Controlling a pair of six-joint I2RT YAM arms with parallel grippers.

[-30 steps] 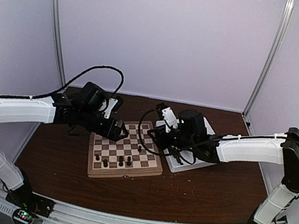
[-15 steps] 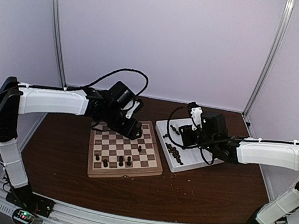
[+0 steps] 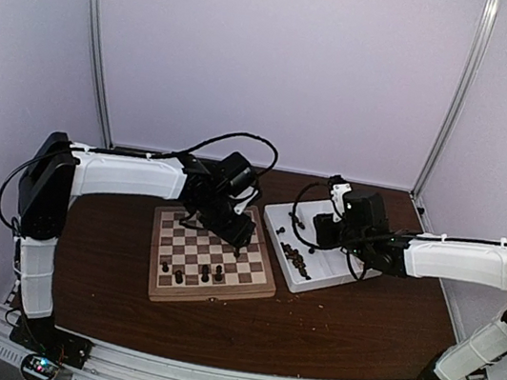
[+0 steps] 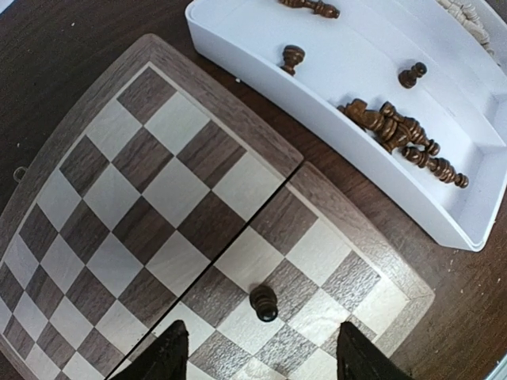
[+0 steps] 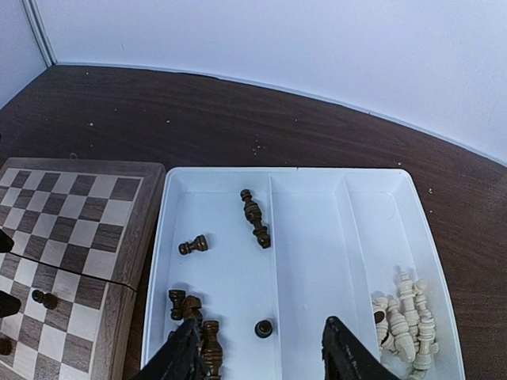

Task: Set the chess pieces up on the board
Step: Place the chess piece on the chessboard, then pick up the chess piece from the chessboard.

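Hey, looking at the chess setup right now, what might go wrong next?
1. The open left tool hangs right over a standing pawn on the board; drifting sideways may topple it.
2. Dark pieces lie heaped in the tray; the open right tool might pinch two or catch one crooked.

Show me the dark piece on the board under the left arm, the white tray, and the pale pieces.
dark piece point(image 4: 264, 302): left wrist view, its round head.
white tray point(image 5: 305, 237): right wrist view, bare middle compartment floor.
pale pieces point(image 5: 405, 315): right wrist view, middle of the heap.
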